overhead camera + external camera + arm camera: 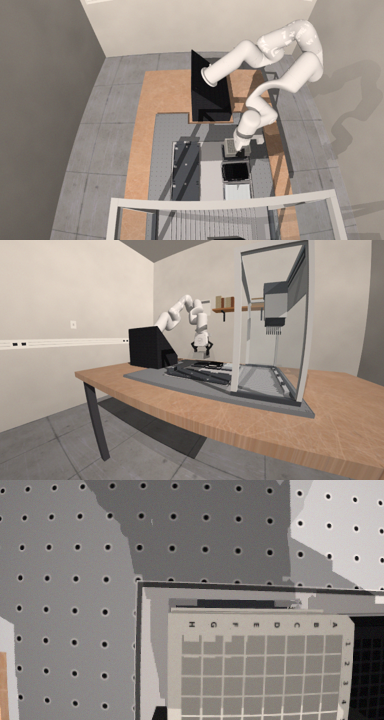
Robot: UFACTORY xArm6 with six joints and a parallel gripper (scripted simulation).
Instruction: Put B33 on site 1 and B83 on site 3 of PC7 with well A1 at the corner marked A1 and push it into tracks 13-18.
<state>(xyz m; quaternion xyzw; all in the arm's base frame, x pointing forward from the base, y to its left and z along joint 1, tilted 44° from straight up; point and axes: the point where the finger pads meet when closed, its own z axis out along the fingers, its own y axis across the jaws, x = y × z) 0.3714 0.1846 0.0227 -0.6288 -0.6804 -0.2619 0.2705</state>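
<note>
My gripper (201, 349) is shut on B83, the pale grey deep-well block (199, 354), and holds it level and clear above nest S1 (236, 151). In the wrist view the block (260, 667) fills the lower middle, with row letters H to A along its top edge and A at the right; the nest's frame (142, 630) shows below it. B38, a black plate (235, 171), sits in the middle nest. B33, a white plate (237, 191), sits in the nest nearest the rails. The carrier PC7 (185, 171) lies on the apron, its sites bare.
The loading rails (215, 222) lie inside the white instrument frame (271, 324), with a pipetting head (274, 306) hanging above them. A tall black box (209, 90) stands behind the apron by the arm's base.
</note>
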